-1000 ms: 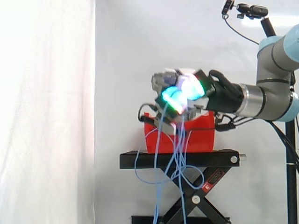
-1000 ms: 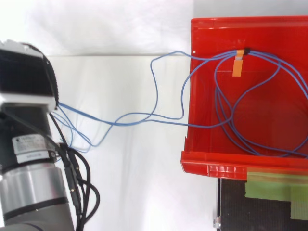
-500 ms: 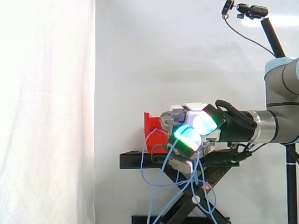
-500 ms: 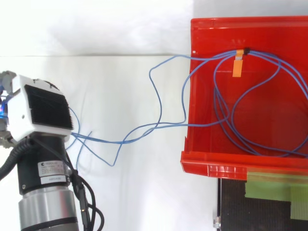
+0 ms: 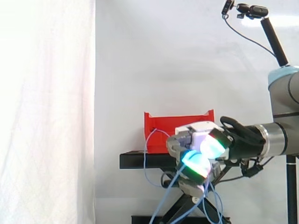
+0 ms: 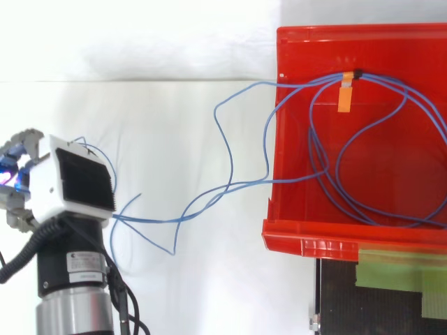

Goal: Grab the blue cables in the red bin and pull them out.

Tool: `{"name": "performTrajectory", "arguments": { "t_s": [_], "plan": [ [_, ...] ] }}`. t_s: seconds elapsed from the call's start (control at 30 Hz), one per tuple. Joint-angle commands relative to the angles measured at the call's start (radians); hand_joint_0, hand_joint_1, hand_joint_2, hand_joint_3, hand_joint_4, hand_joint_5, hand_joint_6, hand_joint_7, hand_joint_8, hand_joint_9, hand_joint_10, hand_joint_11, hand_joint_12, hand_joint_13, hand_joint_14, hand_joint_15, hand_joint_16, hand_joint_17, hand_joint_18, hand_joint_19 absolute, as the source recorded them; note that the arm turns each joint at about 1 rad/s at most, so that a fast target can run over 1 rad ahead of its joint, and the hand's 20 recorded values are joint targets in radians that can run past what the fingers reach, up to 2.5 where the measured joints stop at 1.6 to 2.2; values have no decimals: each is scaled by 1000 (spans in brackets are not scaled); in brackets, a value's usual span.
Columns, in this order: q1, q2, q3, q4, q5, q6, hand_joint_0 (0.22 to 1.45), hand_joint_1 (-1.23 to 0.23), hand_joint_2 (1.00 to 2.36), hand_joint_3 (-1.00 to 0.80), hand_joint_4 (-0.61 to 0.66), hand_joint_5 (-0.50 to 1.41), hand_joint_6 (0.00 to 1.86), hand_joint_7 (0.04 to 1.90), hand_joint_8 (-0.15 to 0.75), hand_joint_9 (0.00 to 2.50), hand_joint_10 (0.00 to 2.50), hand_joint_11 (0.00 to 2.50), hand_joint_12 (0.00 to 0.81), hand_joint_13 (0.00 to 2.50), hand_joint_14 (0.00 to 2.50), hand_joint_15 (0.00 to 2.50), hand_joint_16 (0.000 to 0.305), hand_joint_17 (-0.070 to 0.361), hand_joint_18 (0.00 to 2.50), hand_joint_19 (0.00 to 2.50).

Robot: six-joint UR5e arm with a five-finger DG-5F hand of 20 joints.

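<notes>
Clutching the blue cables (image 6: 230, 188) in tightly curled fingers, the hand (image 6: 73, 183) sits at 8 o'clock in the top view, well apart from the red bin (image 6: 314, 246) at 3 o'clock. Strands run from the hand over the bin's left wall to loops lying inside. Side on, the hand (image 5: 201, 147) hangs lower than the bin.

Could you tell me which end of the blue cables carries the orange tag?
The end inside the red bin: the orange tag hangs where the blue cables bunch, while the strands at the hand are bare.
</notes>
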Motion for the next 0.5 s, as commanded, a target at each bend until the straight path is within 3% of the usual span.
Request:
{"name": "performTrajectory", "arguments": {
  "t_s": [0.0,0.1,0.33,0.47],
  "plan": [
    [3,0,-51,125,8,3,985,-915,1000,-1000,-60,481,1407,391,178,1006,633,1538,276,1252,1025,1432,43,97,993,1024],
    [3,0,-51,136,8,6,984,-917,1000,-1000,-67,479,1418,388,182,1002,633,1541,281,1249,1025,1431,43,97,989,1030],
    [2,0,-51,62,17,8,983,-926,1002,-935,-78,472,1462,398,181,995,631,1547,274,1244,1015,1430,43,98,988,1023],
    [2,0,-52,53,64,23,982,-929,1004,-885,-90,472,1495,388,185,986,629,1548,279,1243,1019,1433,43,97,985,1025]
  ]
}}
